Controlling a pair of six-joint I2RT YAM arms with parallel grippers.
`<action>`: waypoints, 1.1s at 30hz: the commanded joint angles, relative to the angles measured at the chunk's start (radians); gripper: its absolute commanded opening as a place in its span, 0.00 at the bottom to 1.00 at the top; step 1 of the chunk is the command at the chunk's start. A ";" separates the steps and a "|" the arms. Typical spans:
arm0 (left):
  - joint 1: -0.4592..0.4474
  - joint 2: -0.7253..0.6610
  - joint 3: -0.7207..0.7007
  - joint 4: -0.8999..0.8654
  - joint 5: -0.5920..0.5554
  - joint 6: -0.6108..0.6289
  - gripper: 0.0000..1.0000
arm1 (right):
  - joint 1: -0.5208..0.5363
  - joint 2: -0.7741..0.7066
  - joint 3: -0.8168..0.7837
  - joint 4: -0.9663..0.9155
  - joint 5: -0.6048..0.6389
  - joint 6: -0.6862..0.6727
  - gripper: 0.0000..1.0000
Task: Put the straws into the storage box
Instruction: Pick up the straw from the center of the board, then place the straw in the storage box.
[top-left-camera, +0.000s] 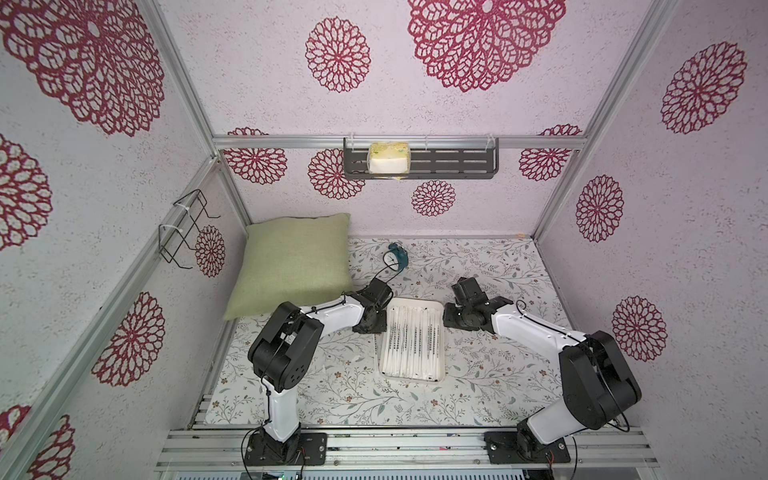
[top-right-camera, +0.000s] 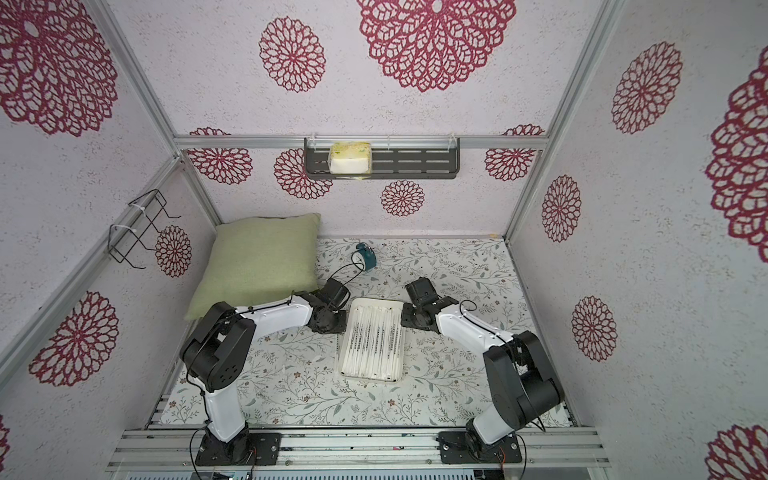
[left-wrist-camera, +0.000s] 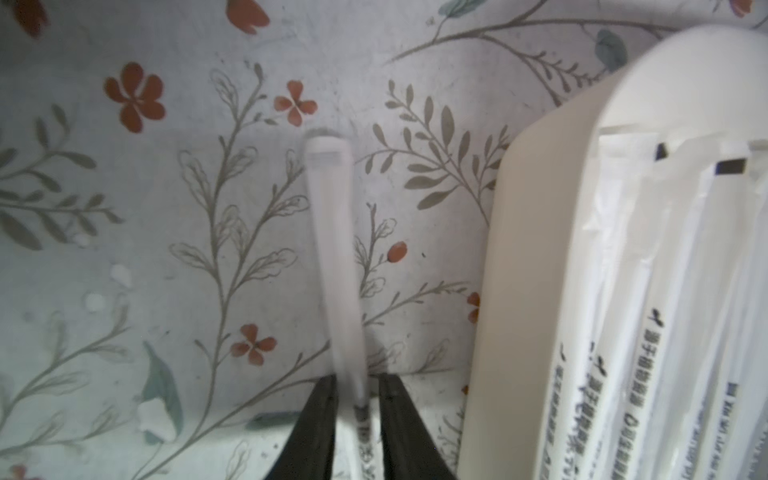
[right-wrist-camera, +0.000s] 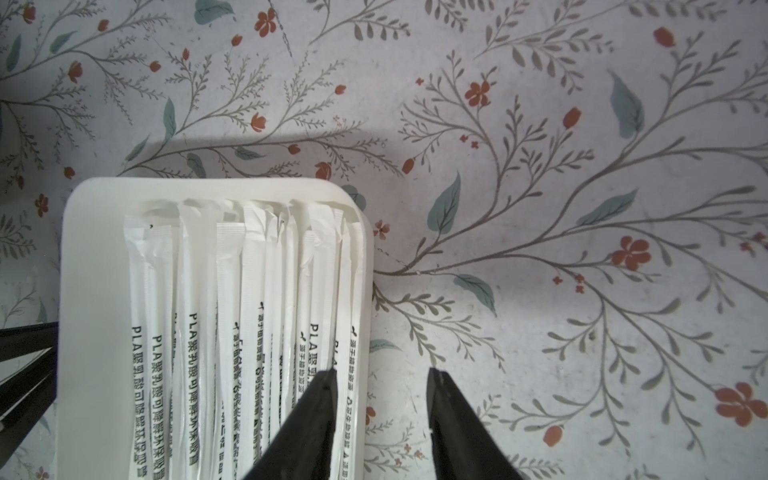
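- The left claw (left-wrist-camera: 356, 380) reaches down just beside the left wall of the storage box (left-wrist-camera: 540, 249). Its two dark fingers stand close on either side of a lone straw (left-wrist-camera: 332, 249). The straw is blurred, and I cannot tell whether it is actually pinched.
- The right claw (right-wrist-camera: 380, 372) hangs with its fingers apart and gripping nothing. One finger is above the box's right edge, the other above bare counter (right-wrist-camera: 582, 249).
- The counter carries a leaf-and-flower print.
- A green pillow (top-left-camera: 293, 266) leans in the far left corner.
- A dark slotted wall shelf (top-left-camera: 419, 164) carries a pale yellow pack (top-left-camera: 388, 158).
- The storage box, white and shallow, sits mid-counter between the two arms in both top views.
- The straws (top-left-camera: 411, 340) lie inside it side by side, lengthwise, filling most of it.
- A small teal clock (top-left-camera: 395, 257) stands near the pillow.
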 joint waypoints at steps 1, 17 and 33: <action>-0.027 -0.009 -0.005 -0.087 -0.081 0.013 0.13 | 0.002 -0.031 0.014 -0.008 0.011 0.003 0.42; -0.184 -0.189 0.177 0.003 0.025 -0.155 0.04 | -0.019 -0.023 0.013 0.004 0.000 -0.010 0.42; -0.244 0.187 0.309 0.108 0.130 -0.208 0.18 | -0.049 -0.075 -0.053 0.020 -0.028 -0.012 0.42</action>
